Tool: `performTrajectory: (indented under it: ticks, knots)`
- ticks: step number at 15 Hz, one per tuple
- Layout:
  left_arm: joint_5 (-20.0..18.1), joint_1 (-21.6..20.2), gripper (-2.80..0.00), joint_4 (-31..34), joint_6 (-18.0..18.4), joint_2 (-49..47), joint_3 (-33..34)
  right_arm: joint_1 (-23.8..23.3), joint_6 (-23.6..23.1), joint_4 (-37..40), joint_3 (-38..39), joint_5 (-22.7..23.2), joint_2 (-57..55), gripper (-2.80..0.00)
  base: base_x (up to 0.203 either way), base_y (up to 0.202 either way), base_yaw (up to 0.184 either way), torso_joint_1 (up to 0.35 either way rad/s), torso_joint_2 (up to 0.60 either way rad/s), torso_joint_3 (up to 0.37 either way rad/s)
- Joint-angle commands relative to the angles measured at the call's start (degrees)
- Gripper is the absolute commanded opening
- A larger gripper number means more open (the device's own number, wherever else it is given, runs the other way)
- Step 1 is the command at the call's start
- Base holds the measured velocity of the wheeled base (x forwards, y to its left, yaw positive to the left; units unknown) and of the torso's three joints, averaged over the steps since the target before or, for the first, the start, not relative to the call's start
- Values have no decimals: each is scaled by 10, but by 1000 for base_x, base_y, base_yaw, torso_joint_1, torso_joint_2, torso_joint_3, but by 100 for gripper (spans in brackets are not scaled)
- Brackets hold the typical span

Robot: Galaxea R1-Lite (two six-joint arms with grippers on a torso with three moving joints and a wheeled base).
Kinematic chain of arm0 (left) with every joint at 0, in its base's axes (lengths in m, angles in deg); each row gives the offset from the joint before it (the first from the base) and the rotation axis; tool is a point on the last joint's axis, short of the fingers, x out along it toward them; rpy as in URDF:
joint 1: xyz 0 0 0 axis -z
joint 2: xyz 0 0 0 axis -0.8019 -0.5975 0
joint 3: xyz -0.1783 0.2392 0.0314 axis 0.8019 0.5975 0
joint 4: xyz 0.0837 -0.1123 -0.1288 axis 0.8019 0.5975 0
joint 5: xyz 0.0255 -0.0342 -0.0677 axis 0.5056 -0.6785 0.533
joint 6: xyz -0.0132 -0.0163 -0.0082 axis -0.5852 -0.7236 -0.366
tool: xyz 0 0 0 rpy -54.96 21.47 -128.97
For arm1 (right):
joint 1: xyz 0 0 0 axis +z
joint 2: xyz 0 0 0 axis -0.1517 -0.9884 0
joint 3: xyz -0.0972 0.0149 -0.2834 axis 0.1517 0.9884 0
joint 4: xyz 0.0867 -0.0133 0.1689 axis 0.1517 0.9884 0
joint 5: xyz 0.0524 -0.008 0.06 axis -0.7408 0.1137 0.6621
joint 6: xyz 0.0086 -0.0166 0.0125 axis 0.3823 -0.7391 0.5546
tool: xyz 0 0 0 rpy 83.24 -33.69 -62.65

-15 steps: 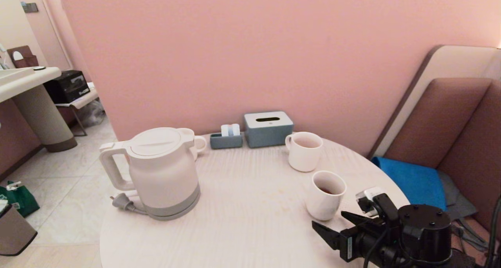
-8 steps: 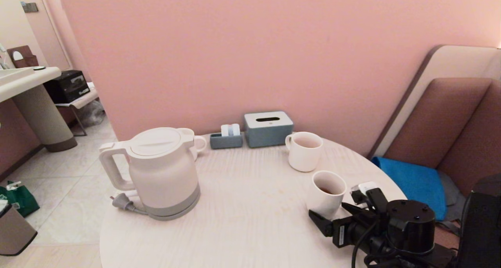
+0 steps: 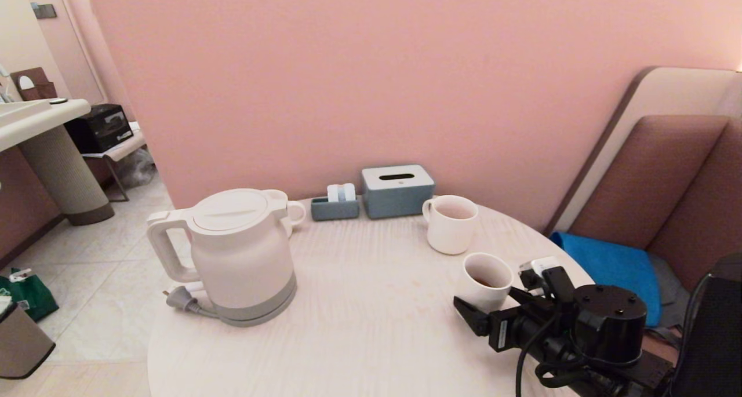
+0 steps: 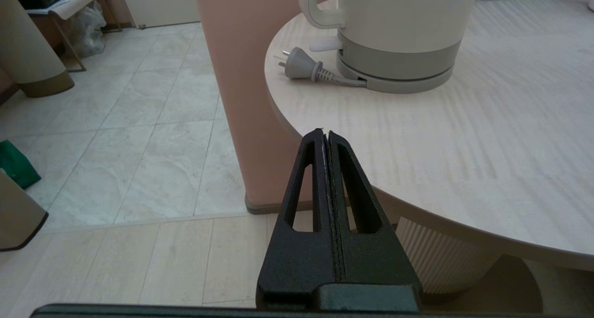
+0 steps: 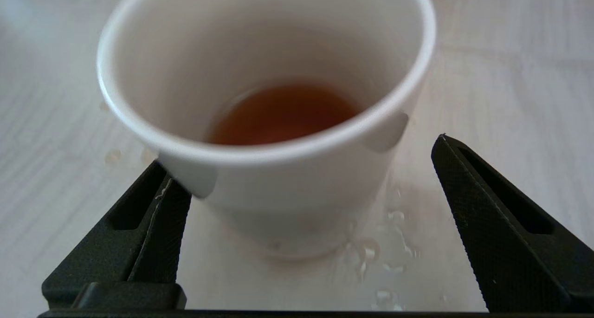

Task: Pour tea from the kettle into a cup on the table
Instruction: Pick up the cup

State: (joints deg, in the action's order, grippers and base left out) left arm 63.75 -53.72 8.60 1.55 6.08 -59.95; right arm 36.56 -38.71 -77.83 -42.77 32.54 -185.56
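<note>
My right gripper (image 3: 498,307), black, two-fingered, sits at the lower right of the head view with its jaws spread wide. It has advanced up and to the left across that frame over the last second, and the jaws have widened a little further. In the right wrist view its fingers (image 5: 148,216) now flank the small plain white ceramic cup (image 3: 486,281); one finger appears to touch or nearly touch the cup's wall, the other stands apart from it. Nothing is held.

The cup stands upright at the right of the round pale wood-grain table (image 3: 359,327). It holds a shallow pool of dark reddish-brown tea (image 5: 283,113) at its bottom, well short of full. Clear droplets (image 5: 371,253) lie on the tabletop beside the cup's base.

The large white plastic electric kettle (image 3: 240,255), grey-banded, lid shut, stands upright at the left centre of the frame, well apart from the cup, untouched. Its grey plug (image 3: 181,298) lies loose beside it.

My left gripper (image 4: 327,137) hangs off the table's edge, fingers pressed together, empty.

Judgement: the approach brackets the cup rather than the kettle, so I read this step as securing or repositioning the cup. Risk: wet surface, light cup, possible slip or tip on closing.
</note>
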Motion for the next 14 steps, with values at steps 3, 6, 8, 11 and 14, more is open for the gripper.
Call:
performTrajectory:
  ticks: [3,6,8,11,14]
  knots:
    - [0,0,-280,0,0,-1,0,0,1,-6,-15,1,-4,0,0,0,0,0,0,0]
    - [0,0,-280,0,0,-1,0,-1,4,-6,-35,1,-16,0,0,0,0,0,0,0]
    - [0,0,-280,0,0,-1,0,-1,4,-6,-45,2,-23,0,0,0,0,0,0,0]
    - [0,0,-280,0,0,-1,0,-1,3,-7,-48,2,-23,0,0,0,0,0,0,0]
    - [0,0,-280,0,0,-1,0,-1,4,-7,-47,2,-23,-280,0,0,0,0,0,0]
